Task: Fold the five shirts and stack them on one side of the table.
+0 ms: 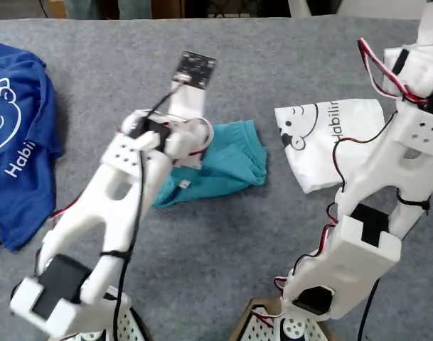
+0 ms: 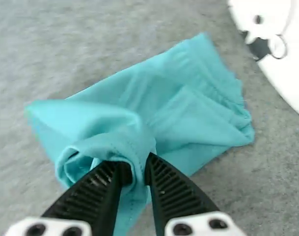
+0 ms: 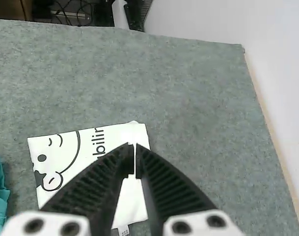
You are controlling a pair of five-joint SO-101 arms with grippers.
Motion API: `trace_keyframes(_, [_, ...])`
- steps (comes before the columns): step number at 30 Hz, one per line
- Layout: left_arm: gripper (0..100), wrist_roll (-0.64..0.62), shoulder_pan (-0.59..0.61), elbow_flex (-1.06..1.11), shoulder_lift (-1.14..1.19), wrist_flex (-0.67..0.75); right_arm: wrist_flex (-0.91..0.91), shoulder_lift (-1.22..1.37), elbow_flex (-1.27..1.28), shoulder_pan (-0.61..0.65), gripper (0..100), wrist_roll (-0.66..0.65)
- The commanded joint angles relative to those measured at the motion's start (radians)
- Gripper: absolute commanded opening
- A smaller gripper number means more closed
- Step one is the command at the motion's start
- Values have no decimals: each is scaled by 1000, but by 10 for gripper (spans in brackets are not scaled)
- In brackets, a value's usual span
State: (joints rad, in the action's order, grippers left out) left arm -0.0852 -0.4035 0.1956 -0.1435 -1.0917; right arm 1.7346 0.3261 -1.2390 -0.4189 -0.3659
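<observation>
At the middle of the grey table (image 1: 287, 50), the teal shirt (image 1: 234, 163) lies bunched and part-folded. Close in from the left wrist: the left gripper (image 2: 134, 169) has its black jaws clamped on a rolled fold at the teal shirt's edge. From the high view that pinch sits tucked under the arm's wrist, and a small white tag (image 1: 184, 185) shows on the teal cloth. Just to the right of the teal shirt, not touching it, lies a folded white shirt (image 1: 330, 142) with a black line-drawn animal face and part of some lettering. The right gripper (image 3: 133, 150) hangs over it, jaws together with nothing between them. Well left of the teal shirt, a blue shirt (image 1: 17, 142) lies rumpled, with white print on it.
</observation>
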Motion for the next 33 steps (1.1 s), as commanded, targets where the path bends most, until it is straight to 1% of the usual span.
trace_keyframes(1, [30,-14,-59,-102,58,38,-18,-53,-36,-11,18,-8])
trace_keyframes(7, [30,-15,-99,-272,222,41,-20,-48,-36,-11,18,-8])
trace_keyframes(11, [30,-63,-117,-383,339,35,-23,-45,-33,-11,18,-8])
trace_keyframes(19, [34,-69,-153,-492,466,35,-25,-44,-27,-11,18,-8])
trace_keyframes(21, [66,-71,-148,-498,476,35,-25,-44,-27,-9,18,-8])
trace_keyframes(24, [172,-71,-136,-489,474,29,-25,-28,-28,-6,18,-8])
trace_keyframes(26, [217,-71,-127,-512,474,-6,-26,-4,-33,-2,18,-8])
trace_keyframes(28, [219,-71,-113,-572,474,-66,-54,21,-31,20,18,-6])
trace_keyframes(30, [219,-71,-85,-674,465,-164,-75,54,-27,58,18,2])
trace_keyframes(32, [192,-63,-28,-802,437,-275,-72,94,-27,135,16,3])
trace_keyframes(33, [159,-61,13,-855,428,-316,-55,114,-25,187,15,6])
